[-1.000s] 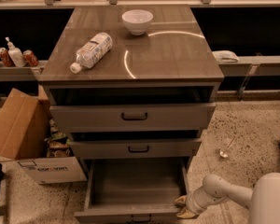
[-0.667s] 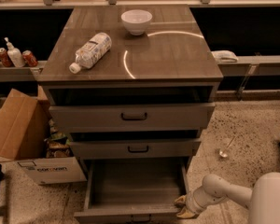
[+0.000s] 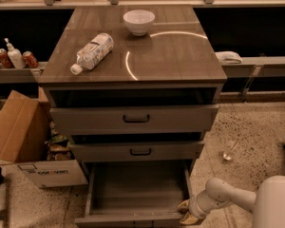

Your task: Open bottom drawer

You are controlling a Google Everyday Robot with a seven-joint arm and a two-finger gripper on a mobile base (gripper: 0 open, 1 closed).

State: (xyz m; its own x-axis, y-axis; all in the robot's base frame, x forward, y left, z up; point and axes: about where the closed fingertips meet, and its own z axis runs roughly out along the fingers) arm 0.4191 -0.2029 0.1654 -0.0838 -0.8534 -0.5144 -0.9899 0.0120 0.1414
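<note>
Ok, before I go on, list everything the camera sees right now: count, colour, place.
cabinet: 1, grey-brown, centre
bottom drawer: 1, grey-brown, pulled far out at its foot
middle drawer: 1, grey-brown, slightly out
top drawer: 1, grey-brown, slightly out
bowl: 1, white, back of cabinet top
plastic bottle: 1, clear, white cap, lying on cabinet top, left
cardboard box: 1, brown, floor left of cabinet
cans: 3, red, shelf at far left
pump bottle: 1, white, between the cans
utensil: 1, metallic, floor right of cabinet
arm: 1, white, lower right
gripper: 1, yellowish, at the bottom drawer's right front corner
</note>
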